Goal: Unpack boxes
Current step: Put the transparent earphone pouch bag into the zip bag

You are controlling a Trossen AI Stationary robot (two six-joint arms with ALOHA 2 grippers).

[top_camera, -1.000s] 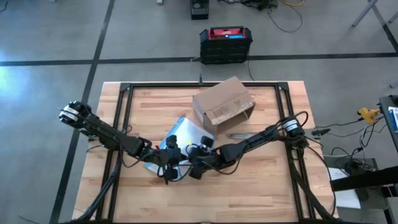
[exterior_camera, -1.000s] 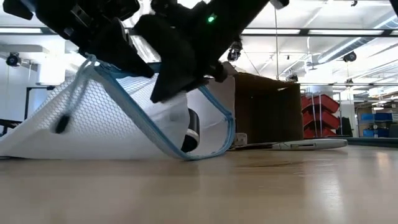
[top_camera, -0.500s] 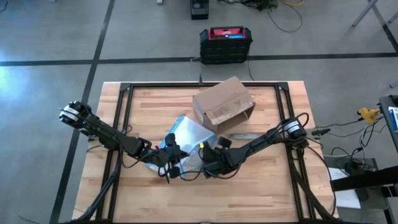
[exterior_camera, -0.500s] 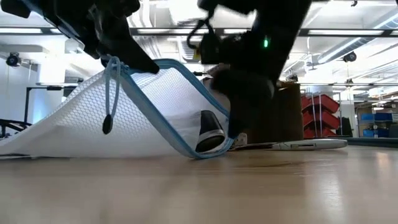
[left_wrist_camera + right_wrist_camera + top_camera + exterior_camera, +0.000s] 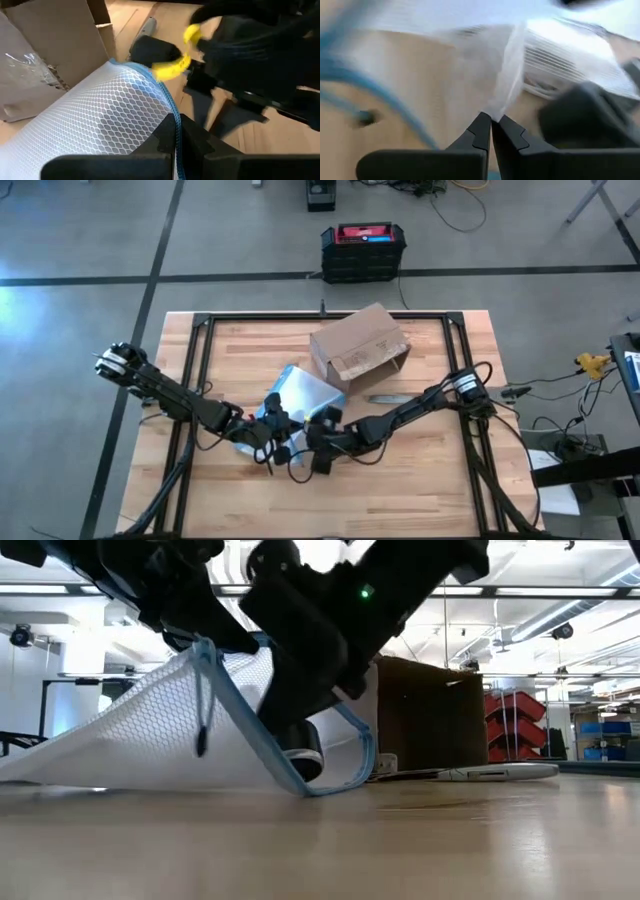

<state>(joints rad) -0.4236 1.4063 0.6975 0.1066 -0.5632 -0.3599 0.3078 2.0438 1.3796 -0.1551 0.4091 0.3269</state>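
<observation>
While the left gripper (image 5: 272, 442) pinches the blue edge of the pouch (image 5: 300, 395), fingers (image 5: 165, 142) fully closed on it, that corner stands lifted off the table (image 5: 420, 480). Right gripper (image 5: 318, 456): just beside the left one, jaws fully together on a fold of the pouch's clear film (seen in its wrist view). Box (image 5: 358, 352): beyond both grippers, past the pouch, on its side. Black-and-red case (image 5: 362, 250): on the floor beyond the table.
</observation>
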